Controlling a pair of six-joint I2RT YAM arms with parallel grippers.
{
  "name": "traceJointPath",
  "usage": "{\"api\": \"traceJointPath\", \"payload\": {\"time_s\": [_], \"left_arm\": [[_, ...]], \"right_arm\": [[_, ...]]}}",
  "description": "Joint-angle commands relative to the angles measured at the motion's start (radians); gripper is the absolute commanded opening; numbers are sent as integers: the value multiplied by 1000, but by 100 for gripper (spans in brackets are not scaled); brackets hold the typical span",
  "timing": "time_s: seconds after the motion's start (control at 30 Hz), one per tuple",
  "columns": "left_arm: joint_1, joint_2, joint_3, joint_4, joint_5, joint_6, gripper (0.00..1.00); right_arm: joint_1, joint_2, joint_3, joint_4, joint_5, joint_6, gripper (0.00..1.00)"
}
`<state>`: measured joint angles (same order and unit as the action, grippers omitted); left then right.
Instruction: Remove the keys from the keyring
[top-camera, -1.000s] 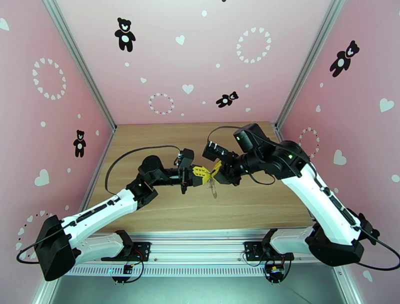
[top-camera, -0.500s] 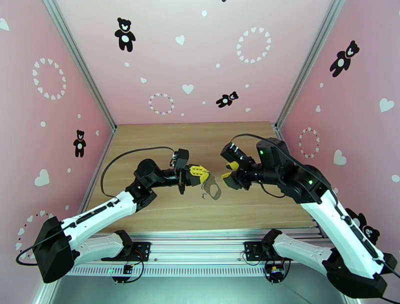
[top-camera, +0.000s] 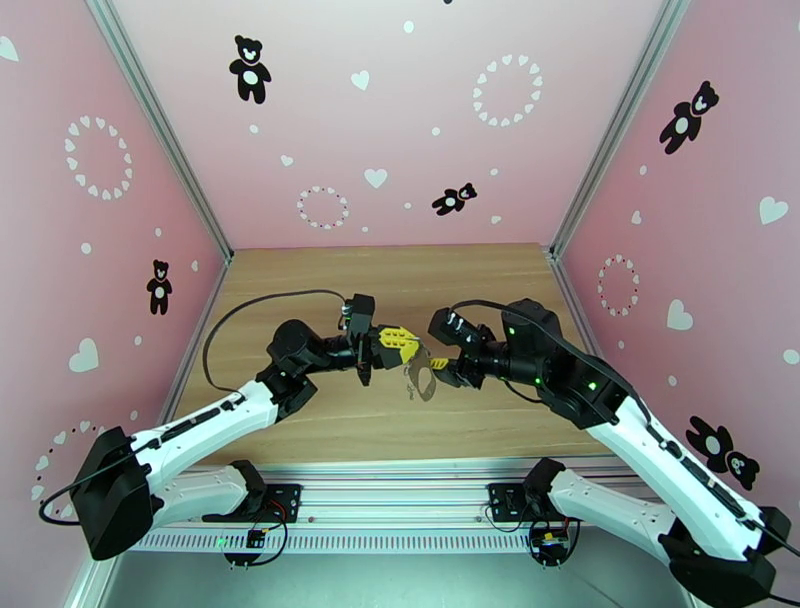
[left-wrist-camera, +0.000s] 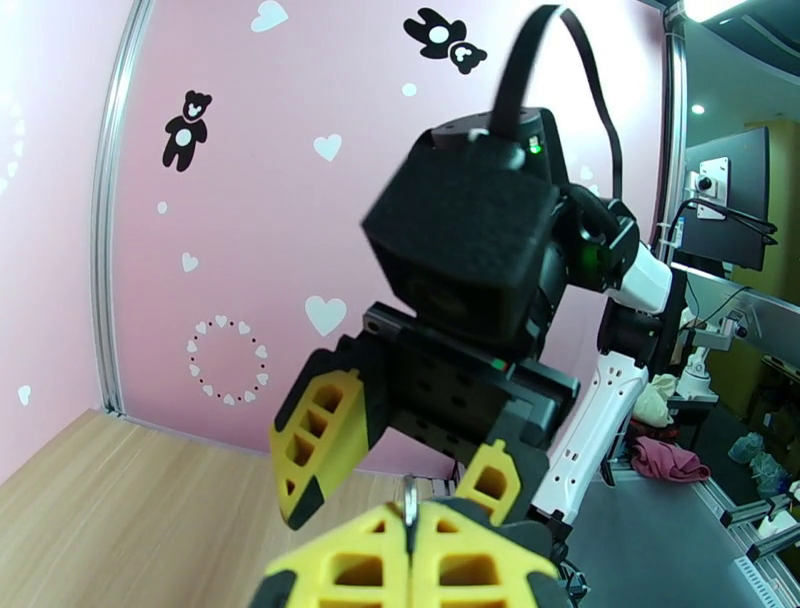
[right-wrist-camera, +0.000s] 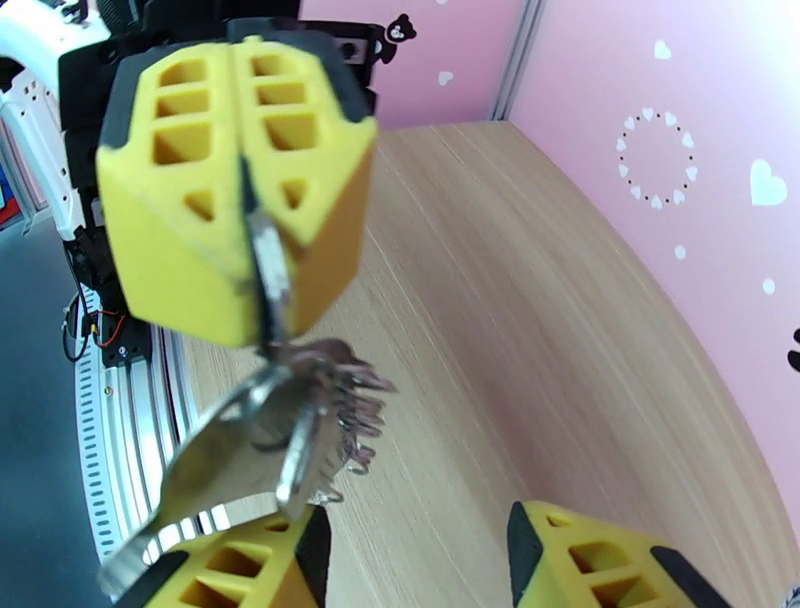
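My left gripper (top-camera: 399, 346) is shut on the keyring (top-camera: 421, 381) and holds it above the wooden table (top-camera: 300, 280). In the right wrist view its yellow fingers (right-wrist-camera: 180, 200) pinch the thin metal loop of the keyring (right-wrist-camera: 268, 270). A bunch of keys (right-wrist-camera: 335, 400) and a long flat metal piece hang under the loop. My right gripper (top-camera: 441, 363) is open and close to the right of the hanging bunch. In the right wrist view my right gripper (right-wrist-camera: 415, 565) has nothing between its fingers. The left wrist view looks straight into the open right gripper (left-wrist-camera: 400, 470).
Pink walls with bear and heart stickers close in the table on three sides. An aluminium rail (top-camera: 400, 480) runs along the near edge, by both arm bases. A black cable (top-camera: 250, 310) arcs over the table behind the left arm.
The right gripper let go at the keyring, opened and drew back to the right, then came in again lower beside the bunch. The left gripper kept its grip and shifted slightly.
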<state>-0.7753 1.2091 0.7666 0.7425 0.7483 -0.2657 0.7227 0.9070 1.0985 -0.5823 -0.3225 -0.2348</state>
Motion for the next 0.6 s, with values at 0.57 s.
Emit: {"api": "traceJointPath", "payload": {"time_s": [0.57], "left_arm": [[-16,39,17,64,16,-29,0]], "right_arm": [[14,-60,-48,193,10,-28,45]]}}
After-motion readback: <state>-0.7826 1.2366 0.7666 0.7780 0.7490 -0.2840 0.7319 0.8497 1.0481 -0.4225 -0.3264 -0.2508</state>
